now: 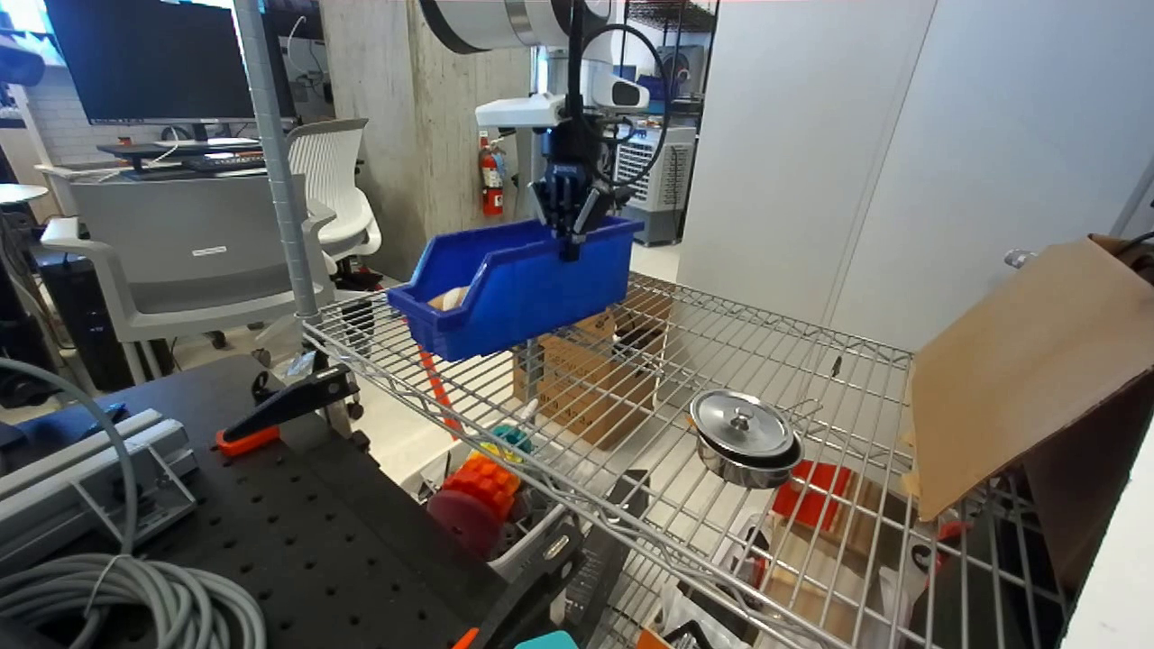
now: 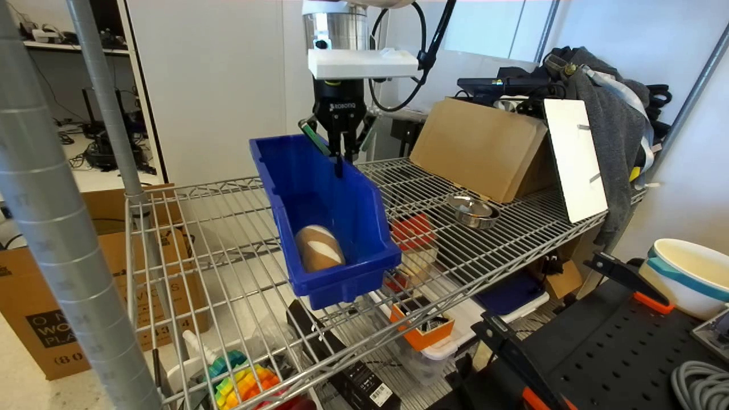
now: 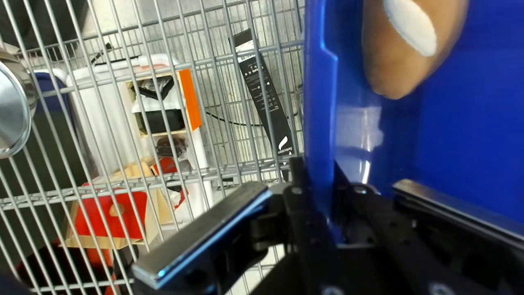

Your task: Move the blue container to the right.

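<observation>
The bin [image 1: 532, 297] stands on the left part of the wire desk [image 2: 524, 238] in both exterior views, its low front [image 2: 344, 287] facing the near side in an exterior view. We see the pincer [image 3: 317, 174] pinching one long side wall by the rim; in the wrist view the blue plastic runs between the two fingers [image 3: 298, 188]. Inside the bin, by the front, we find a roll [image 2: 319, 247], brown with white stripes. To the right of the bin and well apart, a pot [image 1: 735, 470] stands on the desk, its lid [image 1: 739, 422] off-centre on top. In an exterior view we see a carton [image 2: 478, 148], slanted, on the far side of the pot, and a white board [image 2: 575, 162] standing tilted to its right. Beneath the desk we make out a black box [image 2: 354, 380] and an orange box [image 2: 430, 337]. Just beside the desk, on the near side, we have a black pegboard [image 1: 361, 545], and a grey cable [image 1: 171, 586] lies coiled on it.
</observation>
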`<action>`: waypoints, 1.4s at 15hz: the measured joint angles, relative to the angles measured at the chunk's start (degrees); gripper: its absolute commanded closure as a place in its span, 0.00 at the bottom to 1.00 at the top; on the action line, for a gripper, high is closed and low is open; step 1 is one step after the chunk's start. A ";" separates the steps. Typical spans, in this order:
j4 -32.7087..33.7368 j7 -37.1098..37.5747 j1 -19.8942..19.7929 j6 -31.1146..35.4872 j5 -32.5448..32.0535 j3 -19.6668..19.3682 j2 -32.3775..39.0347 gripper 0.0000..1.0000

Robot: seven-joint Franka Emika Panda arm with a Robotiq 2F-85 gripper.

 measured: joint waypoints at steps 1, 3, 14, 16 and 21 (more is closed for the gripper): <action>0.46 0.09 0.00 -0.01 0.00 0.00 -0.01 0.96; 1.41 0.25 -0.01 -0.01 0.00 -0.13 -0.07 0.96; 6.69 -5.47 -5.53 -7.76 0.45 -0.70 0.43 0.96; 7.94 -6.34 -6.49 -9.13 0.41 -0.79 1.83 0.96; 12.17 -7.14 -7.59 -11.10 0.18 -1.90 6.27 0.96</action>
